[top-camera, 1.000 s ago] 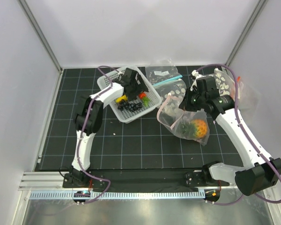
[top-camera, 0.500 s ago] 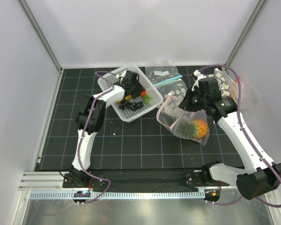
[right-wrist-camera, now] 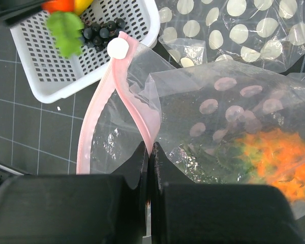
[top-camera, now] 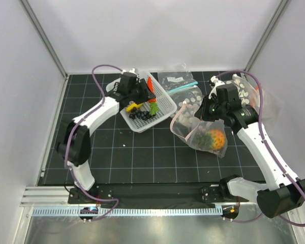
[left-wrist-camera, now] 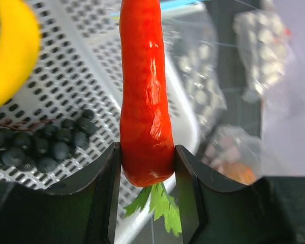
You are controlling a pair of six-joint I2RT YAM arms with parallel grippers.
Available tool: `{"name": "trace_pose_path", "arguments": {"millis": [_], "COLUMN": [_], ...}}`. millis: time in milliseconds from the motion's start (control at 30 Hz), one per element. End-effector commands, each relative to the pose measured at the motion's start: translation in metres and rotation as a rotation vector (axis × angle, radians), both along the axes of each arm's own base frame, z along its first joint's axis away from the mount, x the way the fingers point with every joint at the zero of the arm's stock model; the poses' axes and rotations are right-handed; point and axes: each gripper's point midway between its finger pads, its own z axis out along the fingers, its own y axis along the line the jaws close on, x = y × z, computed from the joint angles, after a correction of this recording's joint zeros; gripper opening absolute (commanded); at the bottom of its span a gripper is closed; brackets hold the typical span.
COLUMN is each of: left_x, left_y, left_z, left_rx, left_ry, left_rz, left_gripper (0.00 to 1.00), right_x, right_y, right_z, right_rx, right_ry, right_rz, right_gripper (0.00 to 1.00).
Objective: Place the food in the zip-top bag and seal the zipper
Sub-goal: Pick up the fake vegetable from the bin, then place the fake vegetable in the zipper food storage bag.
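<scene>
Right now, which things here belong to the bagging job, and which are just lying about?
Job: red carrot in the left tool; banana and grapes in the white basket; pineapple inside the pink-zipper bag; right tool pinching its zipper.
Lying about: white basket, teal-strip bag, white-dotted bag.

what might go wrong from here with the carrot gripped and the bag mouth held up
The left gripper clamps the glossy red carrot only near its green stem end, with the rest sticking out, so it may pivot or slip while crossing. The right gripper pinches one spot of the thin pink zipper strip on the floppy clear dotted bag. The mouth may sag, and the carrot could catch its edge.
</scene>
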Motion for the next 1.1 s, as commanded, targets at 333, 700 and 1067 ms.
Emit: {"name": "trace_pose_path", "arguments": {"millis": [333, 700, 1067], "left_x": [-0.125, -0.207, -0.223], "left_y": [-0.036, -0.030, -0.027], "left_z": [0.105, 0.105, 0.097], "left_rx": [-0.080, 0.032, 0.493], "left_ry": [-0.256, -0.154, -0.159], "left_rz": [-0.575, -0.696, -0.820], "left_gripper": [0.37, 0.33, 0.30], "right_x": [0.003, 0.008, 0.007], "right_y": [-0.006, -0.002, 0.010], "right_z": [0.018, 0.023, 0.017], "right_rx": [-0.030, 0.007, 0.033], "right_ry": [-0.091, -0.150, -0.149], "right_rz": [0.001, -0.002, 0.057], "right_gripper": [0.01, 0.01, 0.01]}}
